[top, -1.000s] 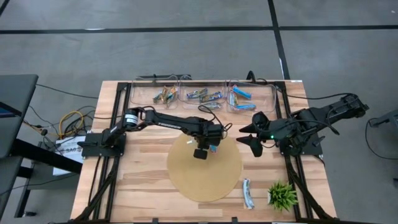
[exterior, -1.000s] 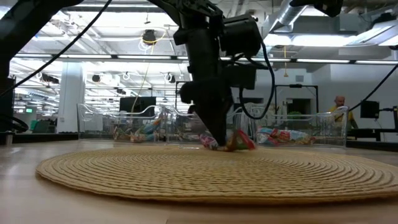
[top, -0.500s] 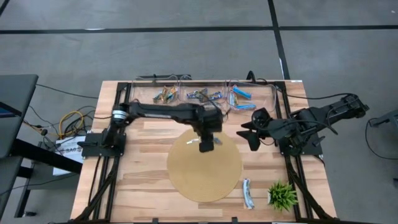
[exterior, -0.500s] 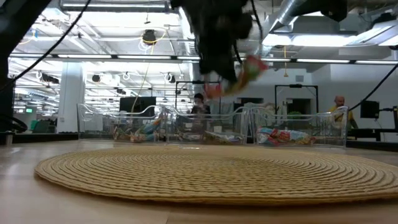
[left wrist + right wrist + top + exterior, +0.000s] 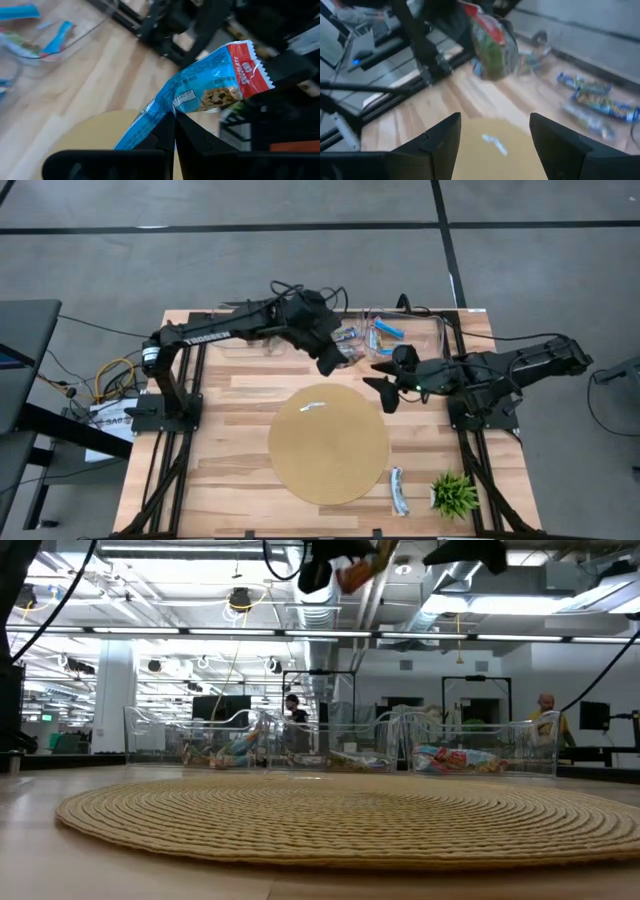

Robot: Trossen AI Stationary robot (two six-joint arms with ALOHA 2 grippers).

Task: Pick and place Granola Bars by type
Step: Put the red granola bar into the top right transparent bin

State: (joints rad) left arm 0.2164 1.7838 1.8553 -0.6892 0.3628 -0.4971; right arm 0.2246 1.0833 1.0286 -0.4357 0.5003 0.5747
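Since the earlier frame the left gripper [image 5: 335, 360] has lifted off the round woven mat [image 5: 328, 444] and swung toward the clear bins [image 5: 400, 340] at the upper centre, jaws clamped on a blue granola bar [image 5: 200, 95] with a red end, now high above the table [image 5: 240, 395]. The right gripper [image 5: 385, 388] hangs just right of it, jaws spread wide and empty. Sorted bars [image 5: 385, 330] lie in the bins; a silvery bar [image 5: 399, 492] lies lower right beside the small green plant [image 5: 455, 494].
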